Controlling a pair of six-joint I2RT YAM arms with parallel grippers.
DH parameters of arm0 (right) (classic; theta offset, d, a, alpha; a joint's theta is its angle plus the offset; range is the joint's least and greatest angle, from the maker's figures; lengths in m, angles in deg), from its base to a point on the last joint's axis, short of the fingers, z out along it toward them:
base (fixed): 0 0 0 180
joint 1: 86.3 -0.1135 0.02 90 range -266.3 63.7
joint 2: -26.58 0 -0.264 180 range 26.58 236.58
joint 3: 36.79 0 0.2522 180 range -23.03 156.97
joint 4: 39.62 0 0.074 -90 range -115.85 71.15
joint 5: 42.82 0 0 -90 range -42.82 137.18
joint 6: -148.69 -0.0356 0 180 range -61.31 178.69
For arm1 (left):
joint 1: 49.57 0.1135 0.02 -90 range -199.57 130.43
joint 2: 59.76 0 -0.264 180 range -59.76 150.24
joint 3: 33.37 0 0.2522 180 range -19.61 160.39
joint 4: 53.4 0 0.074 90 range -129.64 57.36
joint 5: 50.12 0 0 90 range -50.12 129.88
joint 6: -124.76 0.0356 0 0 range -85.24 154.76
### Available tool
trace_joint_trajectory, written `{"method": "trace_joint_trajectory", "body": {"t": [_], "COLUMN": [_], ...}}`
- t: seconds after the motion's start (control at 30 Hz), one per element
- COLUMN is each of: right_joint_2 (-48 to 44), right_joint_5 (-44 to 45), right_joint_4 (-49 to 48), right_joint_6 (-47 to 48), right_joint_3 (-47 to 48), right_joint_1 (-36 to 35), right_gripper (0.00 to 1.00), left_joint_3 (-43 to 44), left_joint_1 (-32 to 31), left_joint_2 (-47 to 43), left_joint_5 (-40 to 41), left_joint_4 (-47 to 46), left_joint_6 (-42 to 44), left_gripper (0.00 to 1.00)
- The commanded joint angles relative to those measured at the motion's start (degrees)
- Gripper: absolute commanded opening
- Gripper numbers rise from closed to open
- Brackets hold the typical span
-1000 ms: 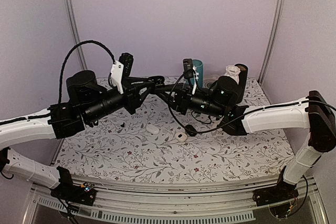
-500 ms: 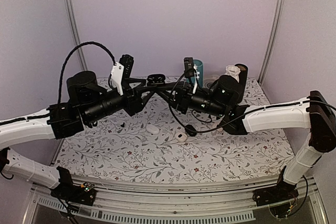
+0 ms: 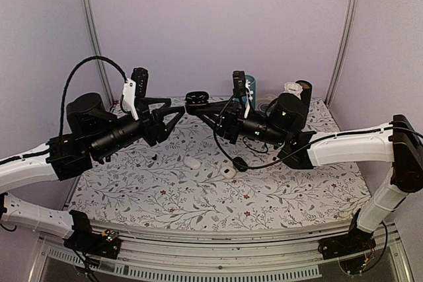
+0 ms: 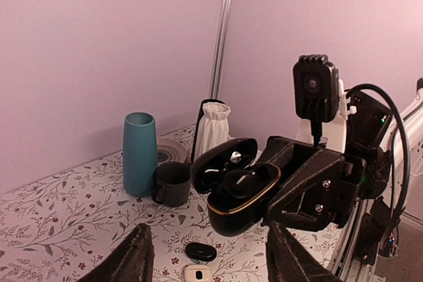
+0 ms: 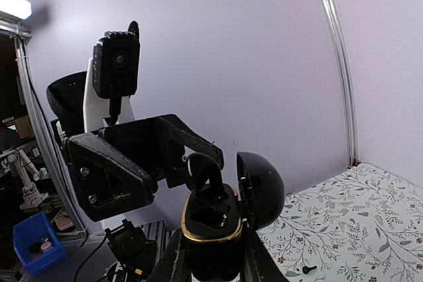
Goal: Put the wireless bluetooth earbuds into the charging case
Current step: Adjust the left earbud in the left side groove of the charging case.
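My right gripper (image 3: 201, 105) is shut on the black charging case (image 3: 196, 100), which has a gold rim, and holds it in the air with its lid open. In the right wrist view (image 5: 213, 255) one dark earbud (image 5: 206, 171) stands partly in the case (image 5: 211, 229), stem down, head above the rim. The other slot looks dark. My left gripper (image 3: 173, 111) is open and empty, a short way left of the case. In the left wrist view (image 4: 208, 229) the open case (image 4: 241, 196) hangs just ahead of its spread fingers (image 4: 129, 262). I cannot make out a second earbud.
On the table below lie a white case (image 3: 192, 162), a white piece (image 3: 229, 172) and a black oval case (image 3: 240, 162). A small dark bit (image 3: 153, 158) lies left of them. A teal vase (image 4: 140, 153), dark mug (image 4: 173, 183) and white bag (image 4: 213, 127) stand at the back.
My left gripper has drawn back to the left, away from the case, and now stands open. The earbud stays in the case. The right gripper still holds the case in place.
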Motion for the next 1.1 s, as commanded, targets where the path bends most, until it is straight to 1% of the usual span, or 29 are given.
{"method": "trace_joint_trajectory", "body": {"t": [0.0,0.33,0.7,1.07], "right_joint_2": [-2.0,-2.6,-2.2,-2.5], "right_joint_5": [-1.3,-0.4,0.0,0.5], "right_joint_4": [-0.5,0.7,2.4,3.3], "right_joint_6": [1.8,5.0,6.8,7.9], "right_joint_3": [0.7,0.6,1.6,2.0], "right_joint_1": [-0.2,-1.1,-1.9,-2.5], "right_gripper": [0.03,0.03,0.03,0.03], "left_joint_3": [0.9,1.9,2.7,3.1], "left_joint_1": [1.9,5.2,5.8,6.0], "left_joint_2": [0.0,-0.7,0.0,1.1], "left_joint_5": [-1.7,-8.6,-11.1,-10.7], "left_joint_4": [0.1,-0.8,-0.9,-0.1], "left_joint_6": [-3.0,-6.0,-6.1,-5.7], "left_gripper": [0.59,0.59,0.59,0.59]}}
